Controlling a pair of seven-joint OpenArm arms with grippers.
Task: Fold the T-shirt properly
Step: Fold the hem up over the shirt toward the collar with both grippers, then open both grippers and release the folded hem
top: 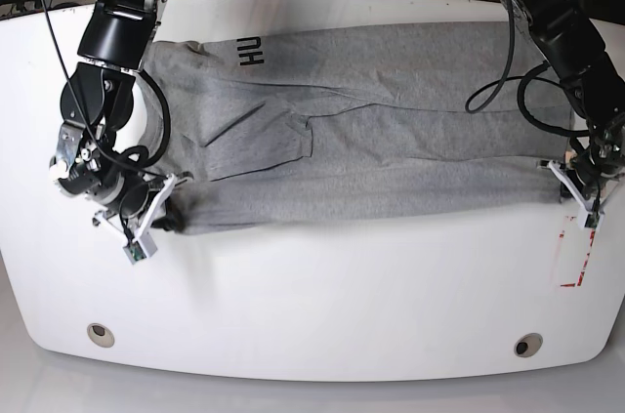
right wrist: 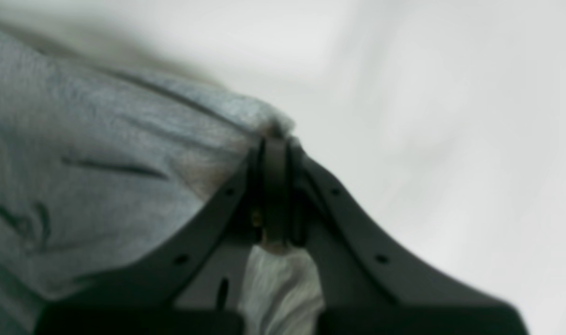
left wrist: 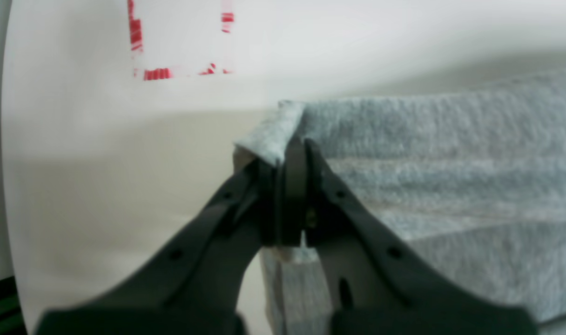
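The grey T-shirt (top: 361, 140) lies stretched across the white table (top: 322, 296) as a long band, with the black letters "HU" (top: 250, 52) showing near its upper left. My left gripper (top: 563, 179) is shut on the cloth's corner at the right edge; the left wrist view shows its jaws (left wrist: 292, 153) pinching a folded grey edge (left wrist: 273, 132). On the left side of the base view, my right gripper (top: 168, 200) is shut on the opposite lower corner, and in its wrist view (right wrist: 274, 149) the jaws clamp the cloth tip (right wrist: 269, 118).
Red tape marks (top: 576, 257) lie on the table by the right edge, below the left gripper. Two round holes (top: 98, 333) (top: 528, 345) sit near the front edge. Cables (top: 498, 71) hang from the arms over the shirt.
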